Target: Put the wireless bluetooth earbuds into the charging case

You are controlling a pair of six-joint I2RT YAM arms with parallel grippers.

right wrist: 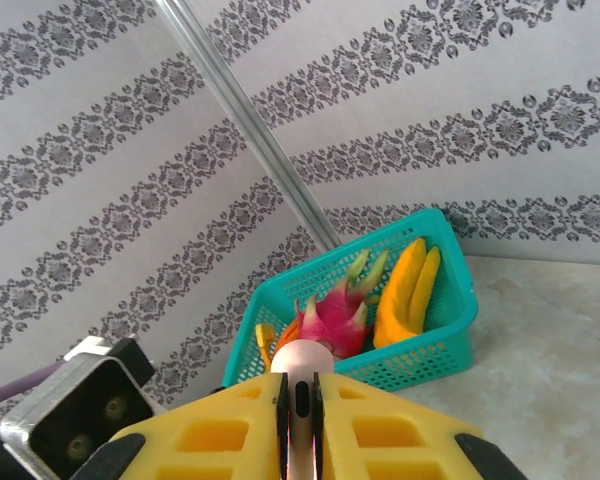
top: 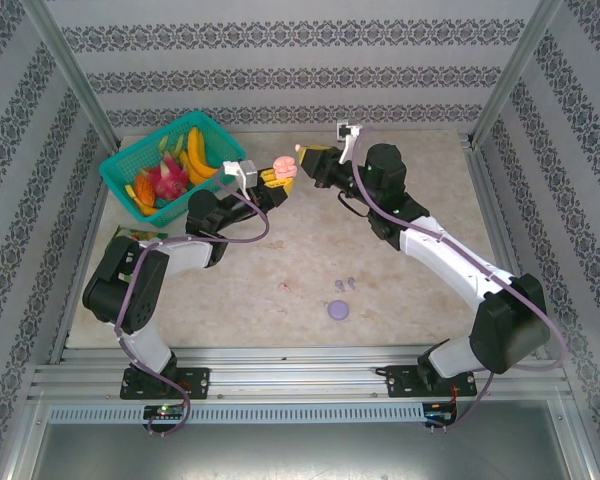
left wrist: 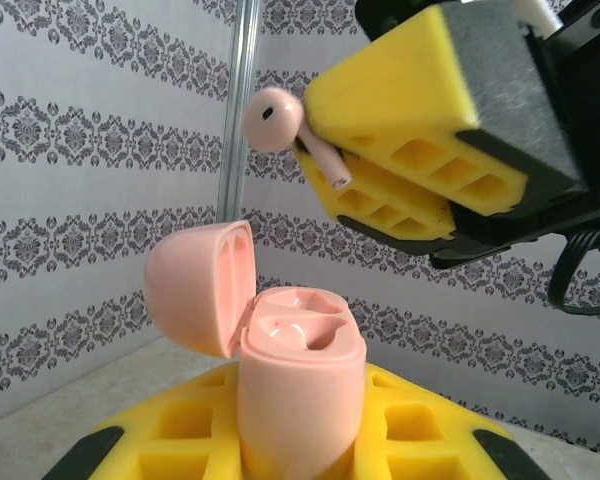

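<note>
The pink charging case point(left wrist: 300, 385) stands upright with its lid point(left wrist: 198, 285) swung open to the left. My left gripper point(left wrist: 300, 445) is shut on the case's lower body, raised at the back of the table point(top: 276, 178). My right gripper point(left wrist: 315, 140) hangs just above and right of the open case, shut on the stem of a pale pink earbud point(left wrist: 275, 118). In the right wrist view the bud's round head point(right wrist: 305, 358) pokes out between the yellow fingers point(right wrist: 240, 425). Another pink earbud point(top: 283, 287) and two lilac earbuds point(top: 346, 284) lie on the table.
A teal basket point(top: 130, 165) of toy fruit sits at the back left, to the left of both grippers; it also shows in the right wrist view point(right wrist: 450, 300). A round lilac case point(top: 338, 310) lies near the table's front centre. Patterned walls enclose the table.
</note>
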